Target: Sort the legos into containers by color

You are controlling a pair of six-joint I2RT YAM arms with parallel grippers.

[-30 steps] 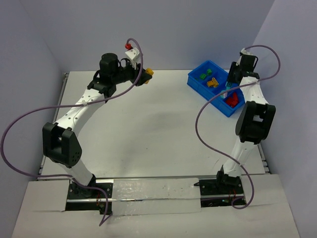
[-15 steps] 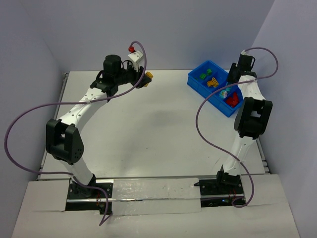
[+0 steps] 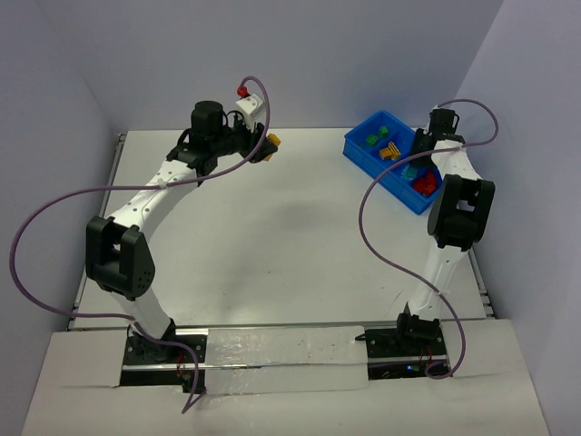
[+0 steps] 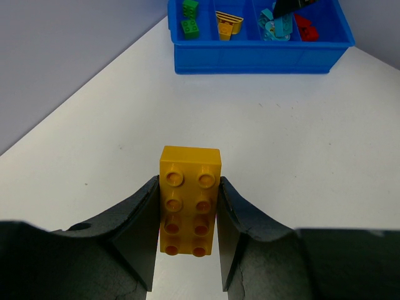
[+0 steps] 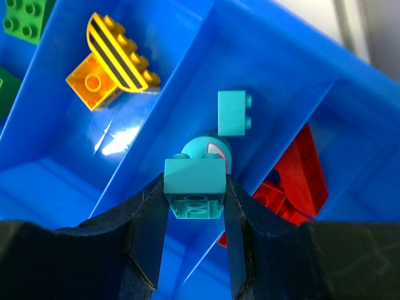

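Observation:
My left gripper [image 4: 187, 215] is shut on a yellow brick [image 4: 189, 200], held above the table at the far middle [image 3: 272, 140]. The blue bin [image 4: 256, 55] stands ahead of it, at the far right in the top view [image 3: 363, 136]. My right gripper [image 5: 195, 200] is shut on a light blue brick [image 5: 194, 186] over the bin's light blue compartment, which holds a small light blue brick [image 5: 234, 112] and a rounded piece [image 5: 207, 149]. Other compartments hold green bricks [image 5: 25, 15], a yellow-orange striped piece [image 5: 115, 59] and red bricks [image 5: 300, 175].
The bin's dividers [image 5: 156, 119] separate the colours. The table's far edge meets the grey back wall [image 4: 62, 56]. A purple cable [image 3: 372, 209] loops beside the right arm.
My right gripper has lowered toward the bin with the light blue brick. My left gripper has lowered slightly with the yellow brick.

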